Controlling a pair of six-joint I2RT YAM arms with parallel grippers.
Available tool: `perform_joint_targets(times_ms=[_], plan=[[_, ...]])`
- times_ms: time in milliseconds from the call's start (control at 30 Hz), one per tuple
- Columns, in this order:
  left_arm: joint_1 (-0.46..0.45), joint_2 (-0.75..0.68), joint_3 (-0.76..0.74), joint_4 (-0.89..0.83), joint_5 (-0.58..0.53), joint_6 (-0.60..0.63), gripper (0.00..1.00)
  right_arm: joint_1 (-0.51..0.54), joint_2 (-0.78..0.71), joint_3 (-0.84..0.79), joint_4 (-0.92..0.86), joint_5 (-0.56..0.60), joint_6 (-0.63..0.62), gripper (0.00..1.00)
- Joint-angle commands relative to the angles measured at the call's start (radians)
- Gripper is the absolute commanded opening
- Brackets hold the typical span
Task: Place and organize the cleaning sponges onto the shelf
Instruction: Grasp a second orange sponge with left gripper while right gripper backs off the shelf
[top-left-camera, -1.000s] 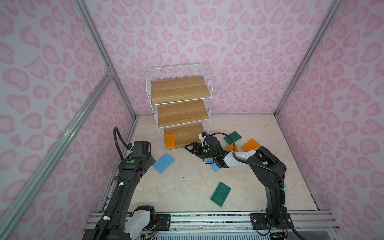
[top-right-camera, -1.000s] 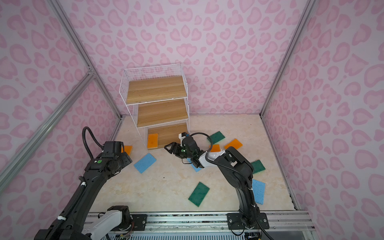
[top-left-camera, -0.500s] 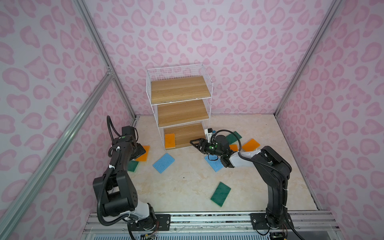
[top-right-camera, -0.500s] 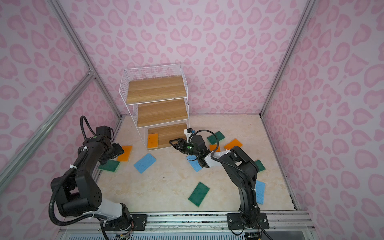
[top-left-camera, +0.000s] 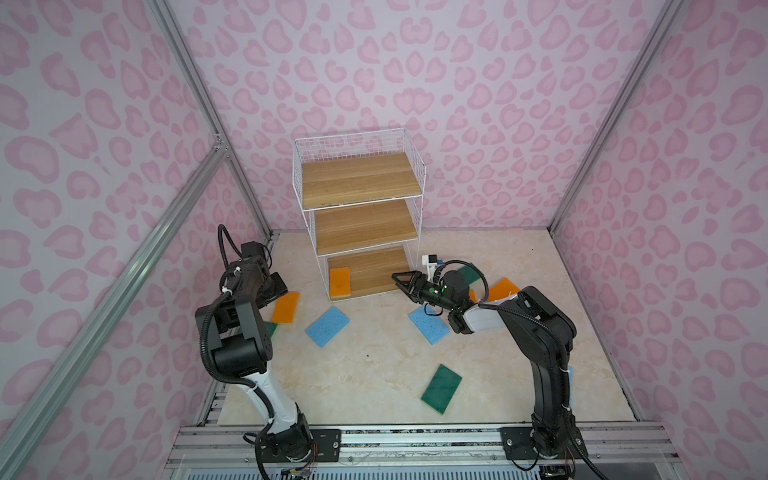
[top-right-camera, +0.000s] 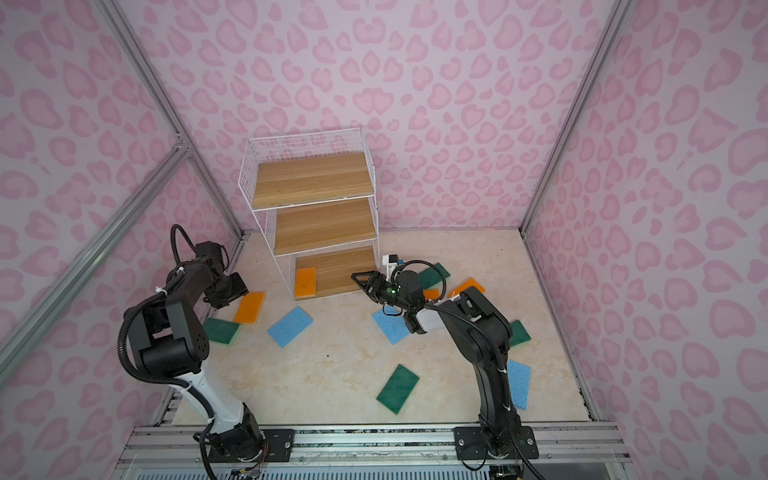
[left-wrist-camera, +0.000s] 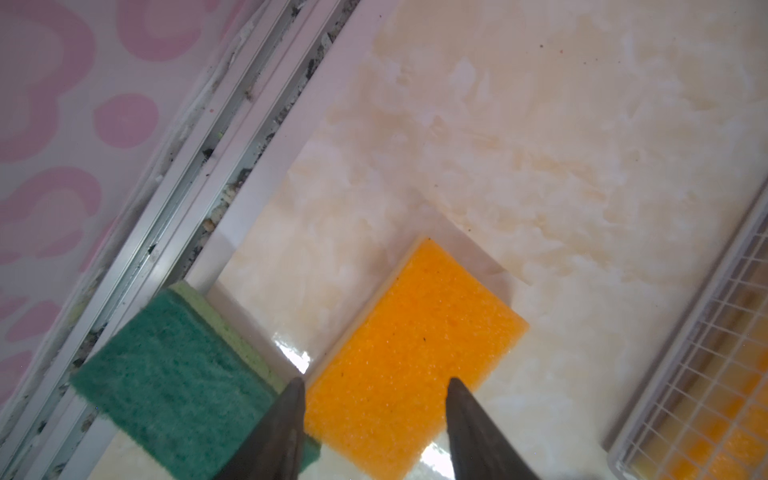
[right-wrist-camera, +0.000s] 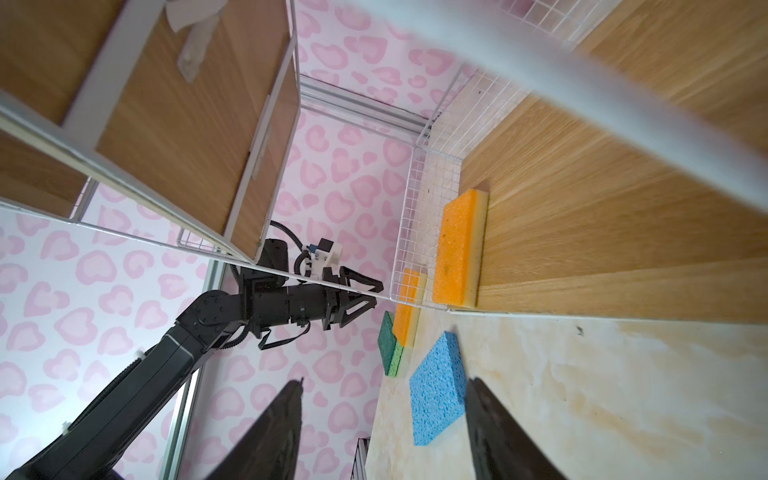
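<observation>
**A:** What lies nearest, well out in front of the shelf?

**B:** A flat dark green rectangular sponge (top-left-camera: 441, 388), far out from the tall white wire shelf with three light brown wooden boards (top-left-camera: 359, 183). A porous light blue sponge (top-right-camera: 518, 384) lies out to the shelf's front right.

**A:** And closer in?

**B:** Two more. A second light blue sponge (top-left-camera: 327, 326) lies before the shelf's front left corner. A third light blue sponge (top-left-camera: 428, 328) lies before its front right corner.

**A:** The left gripper?

**B:** The left gripper (left-wrist-camera: 374, 386) hangs left of the shelf. Its fingers are spread above an orange foam sponge (left-wrist-camera: 411, 353) and clamp nothing. A green sponge with pale underside (left-wrist-camera: 174, 382) lies just beside that one.

**A:** The right gripper?

**B:** The right gripper (top-left-camera: 398, 280) is at the front right corner of the shelf's bottom board, fingers apart and empty.

**A:** Is anything shelved?

**B:** A shelved orange sponge (top-left-camera: 340, 281) lies flat at the left end of the bottom board, beside the wire side.

**A:** And farther back?

**B:** To the right of the shelf lie a far green sponge (top-right-camera: 434, 274) and a far orange sponge (top-right-camera: 469, 286).
</observation>
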Motion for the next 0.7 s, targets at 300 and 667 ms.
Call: perform_joint_targets(times_ms=[300, 667], plan=[[0.044, 0.097, 0.0, 0.076, 0.101, 0.049, 0.49, 0.005, 0.018, 0.01, 0.074, -0.026, 0.027, 0.63], [0.045, 0.15, -0.018, 0.12, 0.177, 0.049, 0.38, 0.005, 0.025, 0.012, 0.065, -0.028, 0.027, 0.63]])
